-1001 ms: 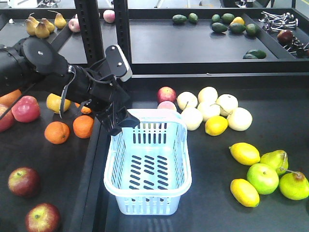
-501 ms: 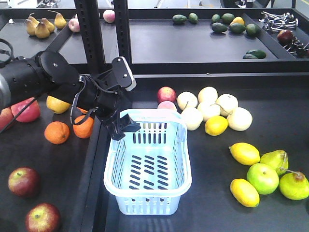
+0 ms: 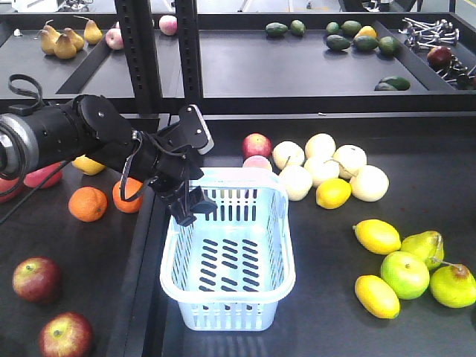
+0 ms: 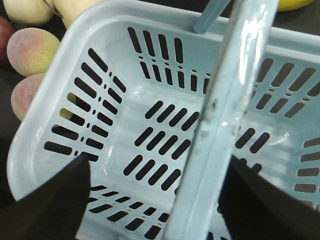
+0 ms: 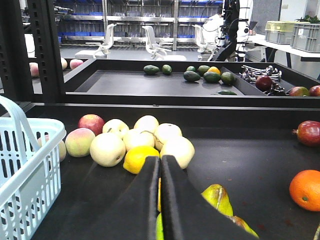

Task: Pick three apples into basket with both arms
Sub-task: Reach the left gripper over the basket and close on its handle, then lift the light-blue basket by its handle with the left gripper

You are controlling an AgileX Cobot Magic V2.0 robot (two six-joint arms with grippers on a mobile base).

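Note:
The pale blue basket (image 3: 227, 297) stands mid-table with nothing in it. My left gripper (image 3: 192, 210) hangs open over its far left corner. In the left wrist view the black fingers (image 4: 47, 202) straddle the upright basket handle (image 4: 225, 100), above the slotted floor (image 4: 150, 95). Two dark red apples (image 3: 36, 279) (image 3: 65, 335) lie at the lower left, far from the gripper. Another red apple (image 3: 256, 145) sits behind the basket. My right gripper (image 5: 160, 172) is shut on nothing, low over the table and pointing at a lemon (image 5: 140, 157); the basket (image 5: 25, 155) is to its left.
Two oranges (image 3: 88, 203) (image 3: 128, 195) and pink-red apples (image 3: 37, 169) lie under the left arm. Pale round fruit (image 3: 327, 160) and a lemon (image 3: 332, 193) sit right of the basket, lemons and green pears (image 3: 405, 274) further right. Black posts (image 3: 137, 52) stand behind.
The left arm has moved down, lowering its open gripper over the basket's far left corner. Basket and fruit have not moved.

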